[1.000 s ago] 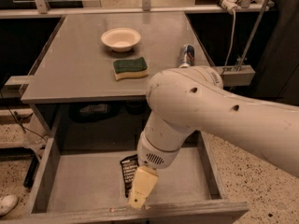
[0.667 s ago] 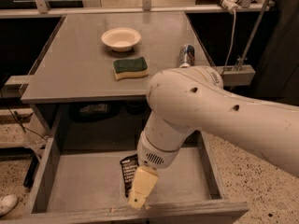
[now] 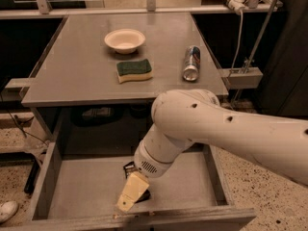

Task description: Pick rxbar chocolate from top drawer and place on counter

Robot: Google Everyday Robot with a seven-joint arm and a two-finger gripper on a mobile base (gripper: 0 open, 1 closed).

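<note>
Rxbar chocolate (image 3: 129,168) lies on the drawer (image 3: 86,186) floor, a little toward 6 o'clock from its middle, near the front wall. Only its dark ends show, at 11 and 4 o'clock of the gripper (image 3: 131,194), which covers the rest. The gripper is down inside the open drawer, right over the bar; how far its jaws are open, or whether they have hold of the bar, I cannot tell. The white arm (image 3: 231,134) comes in from 3 o'clock. On the counter (image 3: 77,76) a sponge (image 3: 134,70) sits mid-surface, a bowl (image 3: 124,40) at its 12 o'clock, and a can (image 3: 192,63) lying at its 3 o'clock.
</note>
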